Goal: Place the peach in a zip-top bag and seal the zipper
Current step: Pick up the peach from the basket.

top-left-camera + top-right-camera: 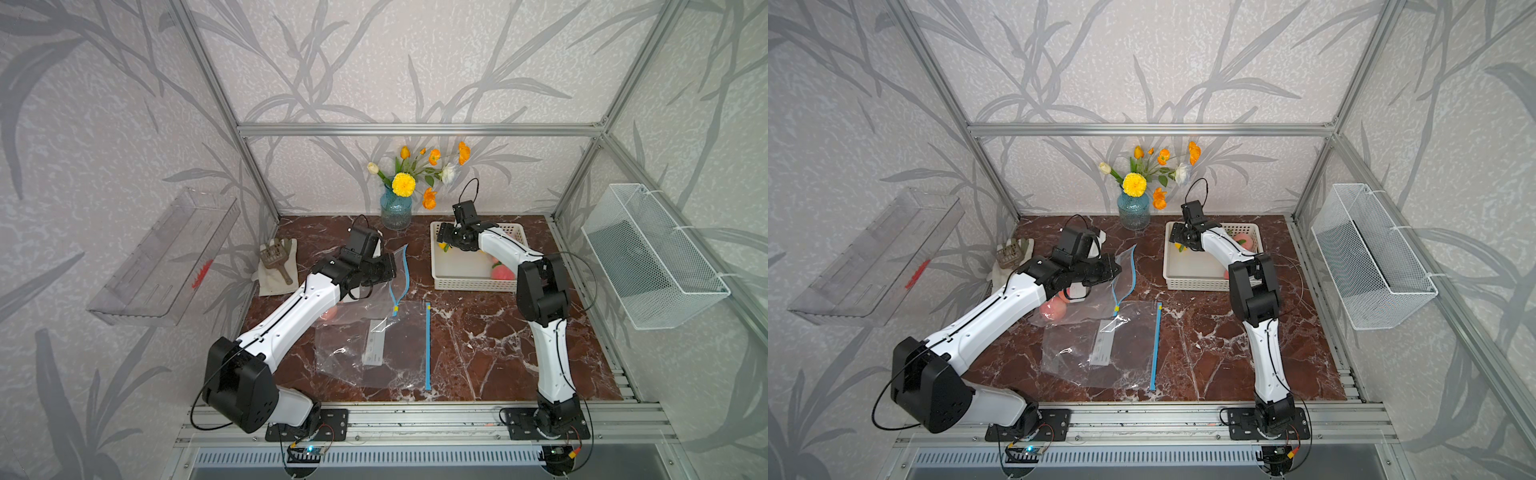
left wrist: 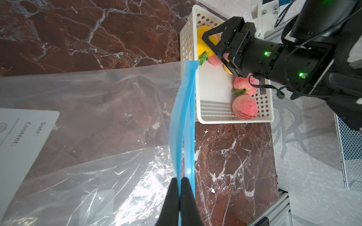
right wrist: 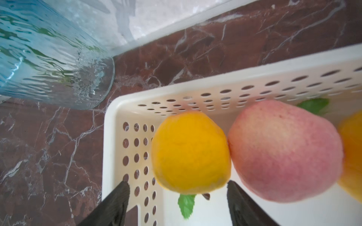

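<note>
Left gripper [image 2: 179, 181]: fingers pressed tight together on the blue zipper strip [image 2: 183, 121] of the clear zip-top bag [image 2: 117, 101]. That edge is held up off the marble table [image 1: 478, 353]. The rest of the plastic sags onto the tabletop. In both top views the raised strip curves down to a small yellow slider [image 1: 395, 309].

A straight blue strip [image 1: 428, 345] lies flat on the table just beside the slider (same bag or another one, I cannot tell). A white label [image 1: 376, 343] shows in the flat plastic.

Peach [image 1: 1054, 309]: one pink fruit shows through the clear plastic under the left forearm, at the bag's far-left end. It looks wrapped by the plastic, but I can't tell whether it is fully inside.

Right gripper [image 3: 177, 184]: down inside the white perforated basket [image 1: 457, 284], near its back-left corner. The jaws are apart, one finger on either side of a yellow fruit [image 3: 190, 152]. A gap shows beside at least one finger, so nothing is clamped.

A neighbour peach [image 3: 284, 150] touches the yellow fruit. Two more peaches [image 2: 244, 107] sit toward the basket's front right.

A blue glass vase [image 1: 395, 212] of flowers stands just beside the basket's back-left corner, not touching it.
</note>
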Controlling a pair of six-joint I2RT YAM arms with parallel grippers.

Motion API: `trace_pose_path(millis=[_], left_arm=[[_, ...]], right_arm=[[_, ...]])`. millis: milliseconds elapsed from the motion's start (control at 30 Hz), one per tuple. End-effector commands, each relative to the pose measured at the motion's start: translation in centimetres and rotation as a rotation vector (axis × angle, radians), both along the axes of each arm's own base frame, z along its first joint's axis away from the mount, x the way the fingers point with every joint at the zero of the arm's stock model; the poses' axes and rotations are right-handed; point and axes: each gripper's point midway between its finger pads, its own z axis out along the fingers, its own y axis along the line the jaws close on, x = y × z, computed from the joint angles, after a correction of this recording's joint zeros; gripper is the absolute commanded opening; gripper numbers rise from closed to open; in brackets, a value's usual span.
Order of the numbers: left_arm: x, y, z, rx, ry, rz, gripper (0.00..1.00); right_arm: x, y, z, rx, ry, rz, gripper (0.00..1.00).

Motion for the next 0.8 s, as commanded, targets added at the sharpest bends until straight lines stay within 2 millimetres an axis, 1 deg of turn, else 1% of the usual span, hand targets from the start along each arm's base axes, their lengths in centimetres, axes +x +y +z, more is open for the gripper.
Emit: trace_pose_path(millis=[0,100,300,467,500,633,767], left_arm=[[0.0,-0.4,0.5,-0.029,-0.019,-0.003,0.0],[0.0,-0.3,0.3,-0.022,-0.016,-0.003,0.0],[-0.2,-0.1,0.4,-0.011,-0.016,0.004,0.0],[-0.3,0.5,0.7,0.01,-0.028,0.018,0.0],[-0.3,0.6,0.9,0.013,-0.034,0.02,0.0],[-0.5,0.8,1.2,0.017,-0.041,0.023,0.0],[-0.6,0.7,1.6,0.009,-0.055,0.013,0.0]], right_arm=[[0.9,-0.4,-0.4,-0.052,-0.002,-0.002,0.78],[1.4,-0.5,-1.2,-0.085,0.016,-0.002,0.79],[1.7,-0.6,-3.0,-0.122,0.058,0.012,0.81],[1.7,-0.6,-3.4,-0.132,0.066,0.023,0.81],[1.6,-0.6,-3.5,-0.132,0.071,0.025,0.8],[1.4,-0.5,-3.1,-0.111,0.081,0.041,0.71],[0.9,-0.1,-1.9,-0.088,0.067,0.071,0.67]])
